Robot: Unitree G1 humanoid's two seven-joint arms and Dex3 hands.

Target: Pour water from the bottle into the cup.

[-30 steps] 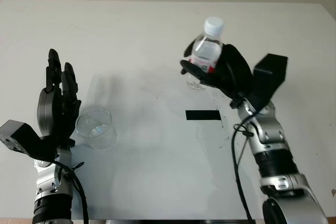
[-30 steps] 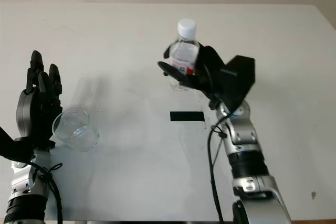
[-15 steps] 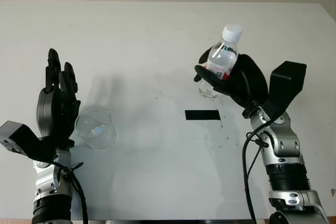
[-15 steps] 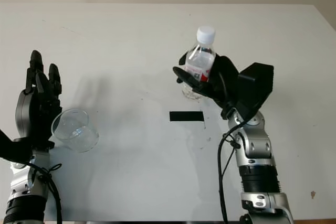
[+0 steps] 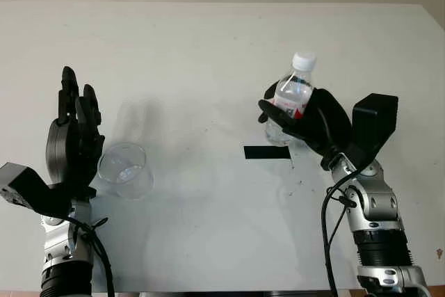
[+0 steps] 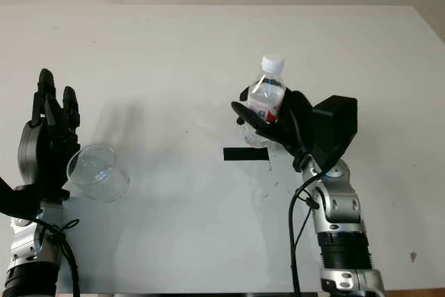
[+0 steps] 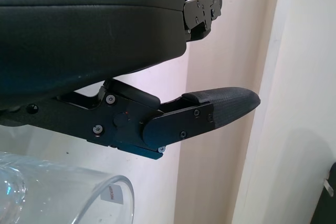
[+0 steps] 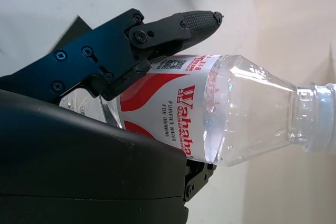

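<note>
The right hand (image 5: 313, 119) has its fingers wrapped around the bottle (image 5: 290, 99), right of middle, standing up with its white cap on top. The cup (image 5: 125, 170) sits close by at lower left on the worktop (image 5: 208, 46), just beside the open left hand (image 5: 69, 147).

On the white table (image 5: 208, 39) there is one clear plastic water bottle with a white cap and a red-and-white label (image 5: 290, 99), at the right. There is one clear, round plastic cup (image 5: 125, 170), at the near left. One black rectangular strip of tape (image 5: 267, 152) lies flat near the middle. Two black robot hands are counted: the left hand (image 5: 71, 145) and the right hand (image 5: 309, 122).
</note>
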